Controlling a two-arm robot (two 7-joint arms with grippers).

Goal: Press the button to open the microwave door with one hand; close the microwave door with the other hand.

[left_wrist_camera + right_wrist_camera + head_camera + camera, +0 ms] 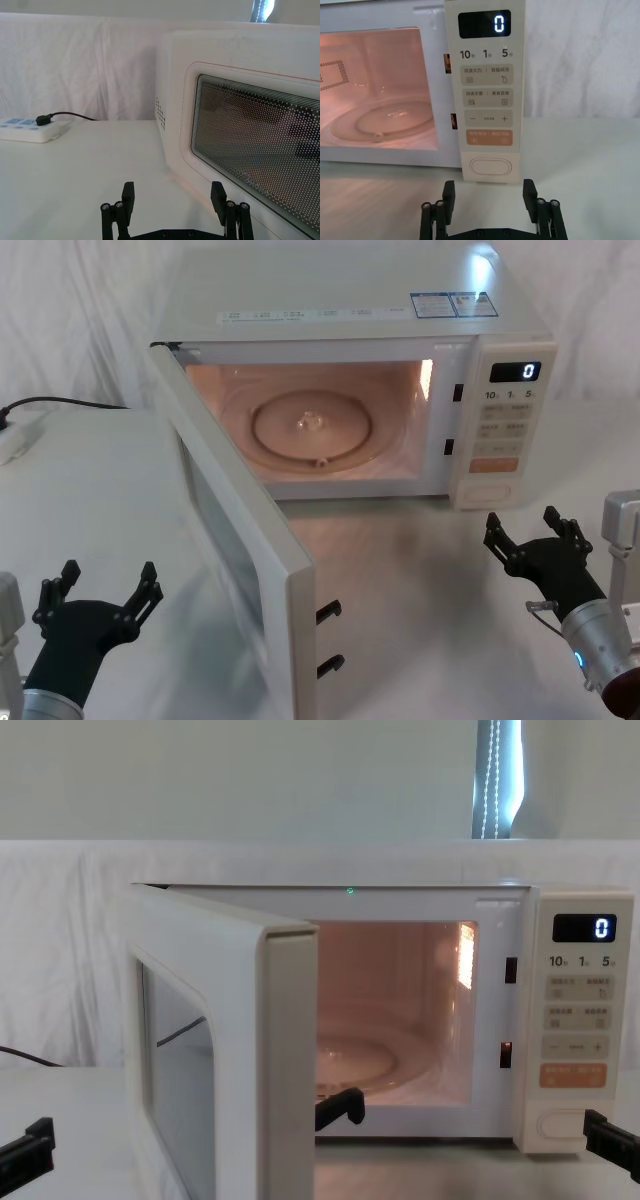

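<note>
Door point(235, 540) of the cream-white microwave point(350, 300) stands swung wide on its left hinge, its free edge with two black latch hooks pointing toward the robot and its lit cavity and glass turntable point(315, 430) exposed. The opening half of the task looks done; closing is what remains.

Left gripper point(100, 600) hovers low over the table on the door's outer side, fingers spread and holding nothing. From its wrist camera the door's outer face point(250, 145) lies just ahead and to one side, its dotted dark window running lengthwise away from the fingers point(128, 197). That makes the left arm the nearer one for the push: the door face lies to its right, and a sweep toward the oven front would likely swing it shut.

Right gripper point(535, 540) hangs in front of the control panel, also spread and empty, apart from the oven. Its wrist view shows the pill-shaped button point(491, 166) at the panel's foot, directly ahead of the fingers point(529, 192) and untouched, below the orange key point(489, 137) and the display point(484, 23) reading "0".

A power strip point(27, 130) lies on the table point(90, 490) well to the left.
</note>
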